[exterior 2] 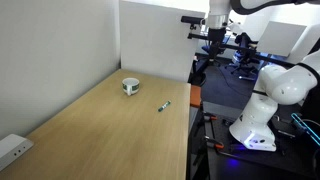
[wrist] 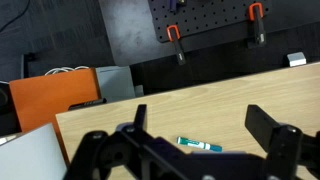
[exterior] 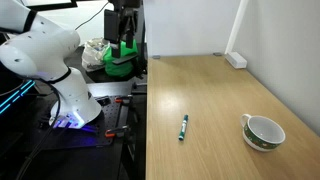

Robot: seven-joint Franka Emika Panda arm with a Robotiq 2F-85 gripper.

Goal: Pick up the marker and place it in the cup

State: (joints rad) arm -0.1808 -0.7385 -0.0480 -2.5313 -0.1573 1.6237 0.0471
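The marker (exterior: 183, 127), a short dark green stick with a pale end, lies flat on the wooden table (exterior: 215, 95), near its edge on the robot's side. It also shows in an exterior view (exterior 2: 164, 105) and in the wrist view (wrist: 198, 146). The cup (exterior: 263, 132), white with a dark green band, stands upright and apart from the marker; it shows in both exterior views (exterior 2: 131, 86). My gripper (wrist: 205, 125) is open and empty. It hangs high above the table's edge (exterior 2: 215, 40), with the marker below, between its fingers in the wrist view.
A white power strip (exterior: 236, 60) lies at the table's far corner by the white wall panel (exterior 2: 150, 40). The robot base (exterior 2: 262, 105) and cluttered equipment stand beside the table. An orange box (wrist: 50, 100) and a pegboard with red clamps (wrist: 175, 35) lie beyond the table's edge.
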